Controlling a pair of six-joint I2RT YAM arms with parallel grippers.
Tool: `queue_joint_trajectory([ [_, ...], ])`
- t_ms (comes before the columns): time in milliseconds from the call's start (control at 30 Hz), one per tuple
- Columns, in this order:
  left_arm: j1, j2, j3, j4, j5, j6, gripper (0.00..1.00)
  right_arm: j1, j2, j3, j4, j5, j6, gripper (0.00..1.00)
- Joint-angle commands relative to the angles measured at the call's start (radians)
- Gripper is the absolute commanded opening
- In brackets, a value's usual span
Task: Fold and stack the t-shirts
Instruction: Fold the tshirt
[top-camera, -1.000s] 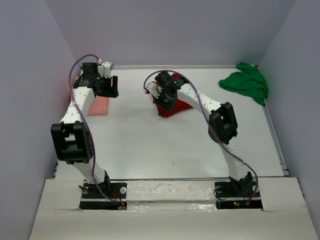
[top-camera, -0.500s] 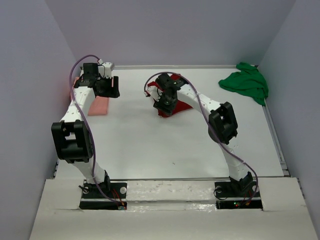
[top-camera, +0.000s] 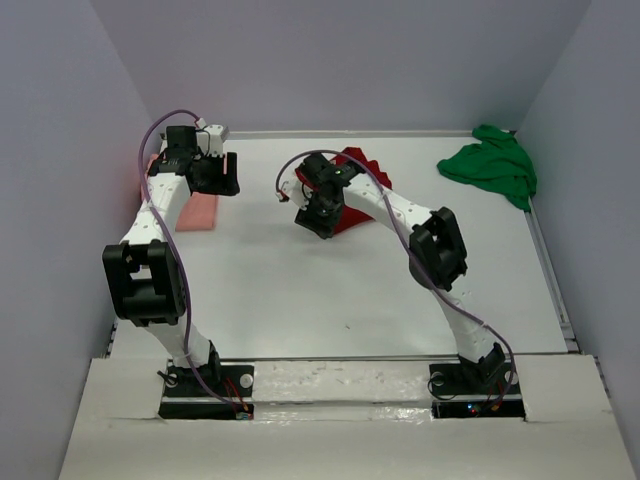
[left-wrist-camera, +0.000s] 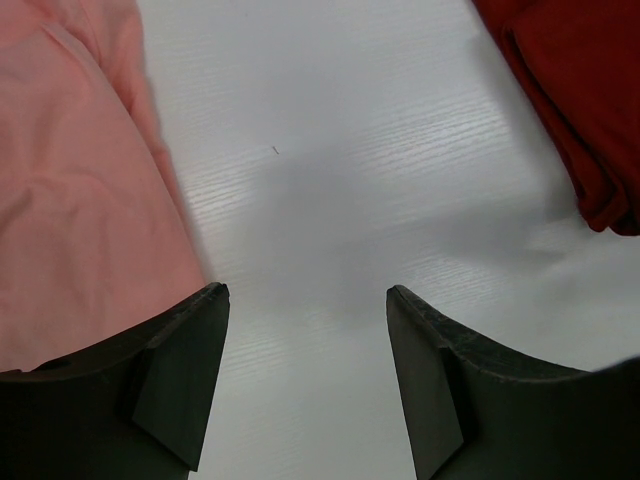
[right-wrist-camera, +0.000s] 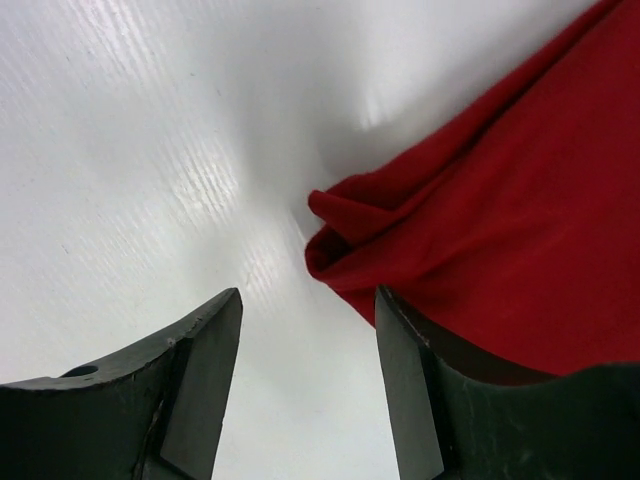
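**Both end effectors spread wide, holding nothing**

My right end effector (right-wrist-camera: 308, 295) hangs open over the white surface (top-camera: 300, 290), with a bunched corner of the dark red shirt (right-wrist-camera: 500, 230) just beyond its fingertips. My left end effector (left-wrist-camera: 305, 292) gapes too, empty, the salmon-pink shirt (left-wrist-camera: 70, 200) beside its left finger. The green shirt (top-camera: 490, 165) lies crumpled in the far right corner, well apart.

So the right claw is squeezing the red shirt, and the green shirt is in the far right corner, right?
Not quite. The right claw is open and holds nothing; the red shirt lies on the table just past its tips, as the right wrist view shows. The green shirt is indeed in the far right corner.
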Motion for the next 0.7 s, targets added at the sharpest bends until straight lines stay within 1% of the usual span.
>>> queue_joint_trajectory([
  [0, -0.002, -0.007, 0.024, 0.003, 0.014, -0.006, 0.73, 0.028, 0.033, 0.047, -0.011, -0.023, -0.008, 0.62],
  [233, -0.003, -0.009, 0.021, 0.003, 0.008, -0.006, 0.74, 0.038, 0.075, 0.049, 0.009, -0.023, -0.017, 0.62],
  [433, -0.003, -0.021, 0.010, 0.008, 0.006, -0.002, 0.73, 0.038, 0.079, 0.038, 0.032, 0.009, -0.038, 0.62],
  [533, -0.002, -0.015, 0.016, 0.003, 0.015, -0.003, 0.74, 0.038, 0.064, 0.061, 0.020, 0.005, -0.043, 0.62],
  [667, -0.005, 0.001, 0.030, -0.003, 0.025, -0.003, 0.74, 0.038, 0.042, 0.098, -0.039, -0.009, -0.046, 0.61],
])
